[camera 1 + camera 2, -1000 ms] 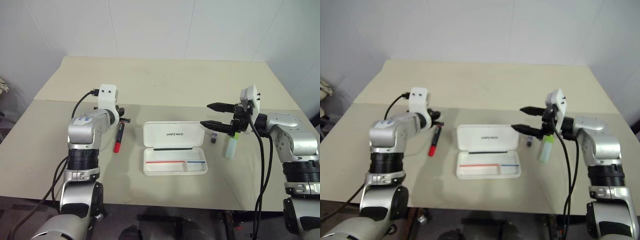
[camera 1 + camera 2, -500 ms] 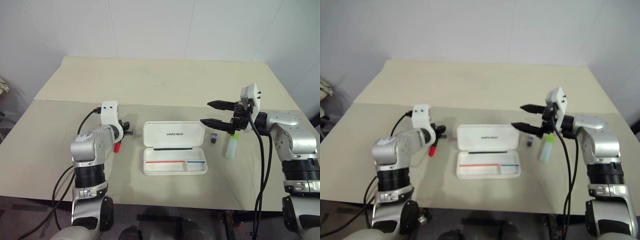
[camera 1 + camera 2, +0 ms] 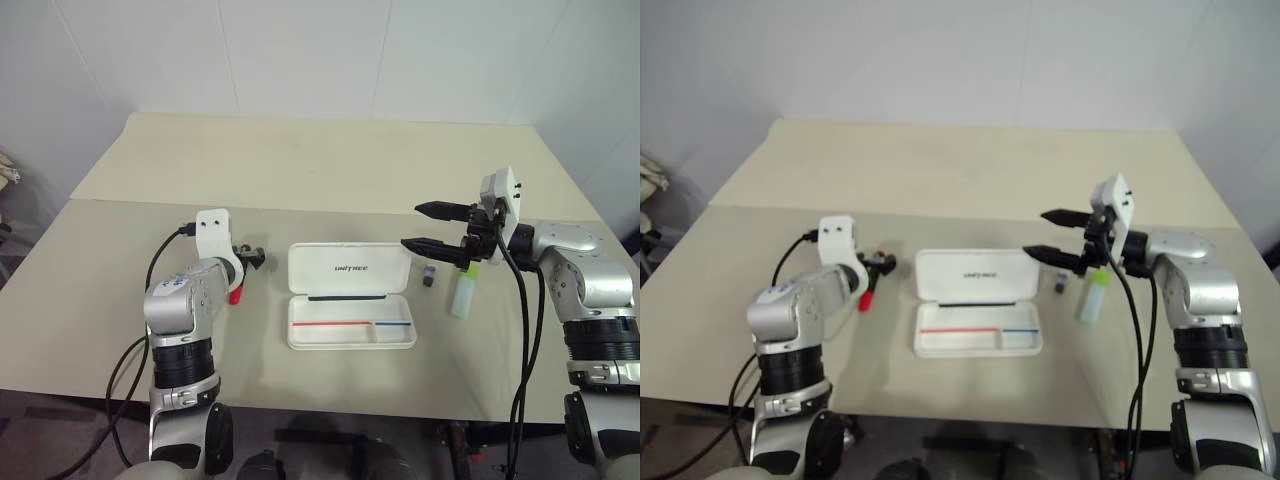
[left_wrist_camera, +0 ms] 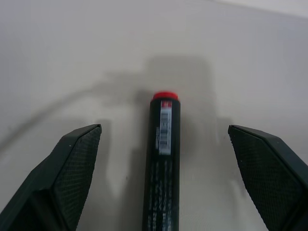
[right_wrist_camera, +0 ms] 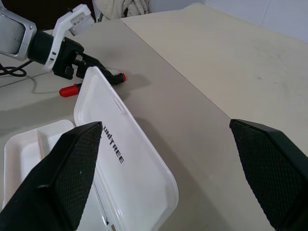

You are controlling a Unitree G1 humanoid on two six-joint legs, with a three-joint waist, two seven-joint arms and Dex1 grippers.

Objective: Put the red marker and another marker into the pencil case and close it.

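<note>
The red marker (image 4: 162,163) lies flat on the table (image 3: 330,170), left of the pencil case (image 3: 350,296). We see the left gripper (image 4: 163,144) spread wide astride its barrel, both fingers clear of it and gripping nothing. The pencil case sits open, its lid tilted back and its tray bare. To its right we find the green marker (image 3: 462,292), beside a small dark object (image 3: 428,278). The right gripper (image 3: 428,227) hovers above these, fully spread and empty.

place: lab or test room | evidence: bare beige table (image 3: 330,160), plain white walls (image 3: 300,55)
</note>
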